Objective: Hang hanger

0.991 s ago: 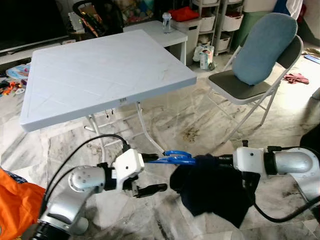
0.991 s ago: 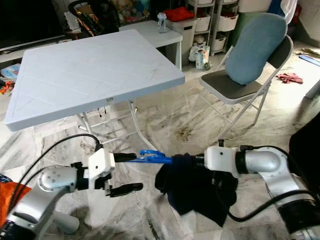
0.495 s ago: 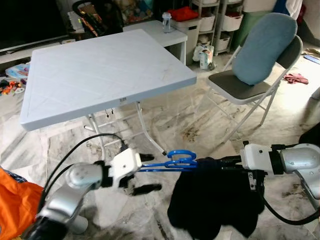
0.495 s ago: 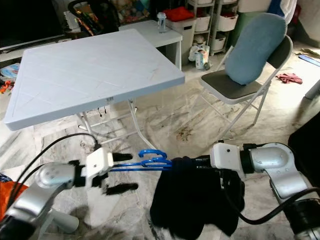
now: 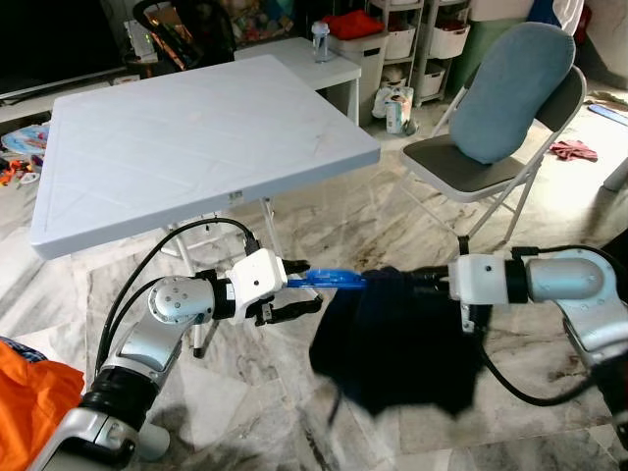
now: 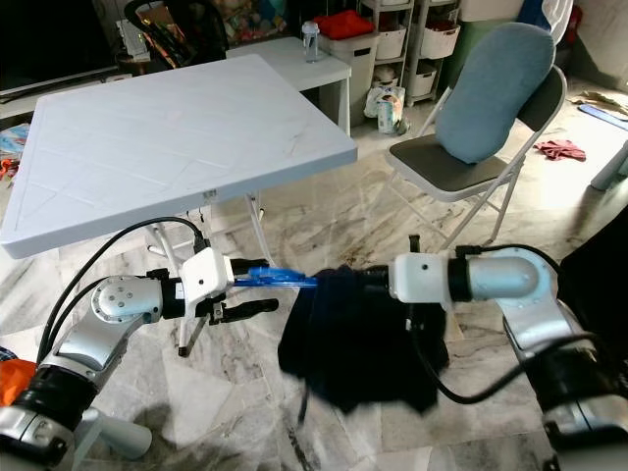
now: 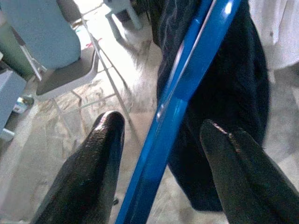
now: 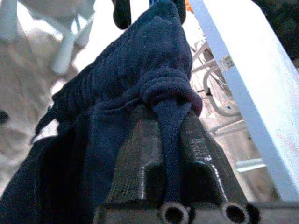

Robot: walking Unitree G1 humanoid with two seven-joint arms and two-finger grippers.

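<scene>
A blue plastic hanger lies level between my two arms, above the marble floor in front of the table. A dark navy garment covers its right end and hangs down from there. My left gripper is open; its black fingers straddle the hanger's bar with a gap on each side. My right gripper reaches in from the right and is shut on a fold of the garment, pinched between its pads.
A white folding table stands just behind the grippers, its legs close to my left arm. At the right is a folding chair with a blue cushion. An orange cloth lies at the lower left. Shelves and bins line the back.
The hanger has turned flatter, so its hook loop no longer stands up. The garment has swung and risen a little to the left. My left fingers stand closer together around the bar.
</scene>
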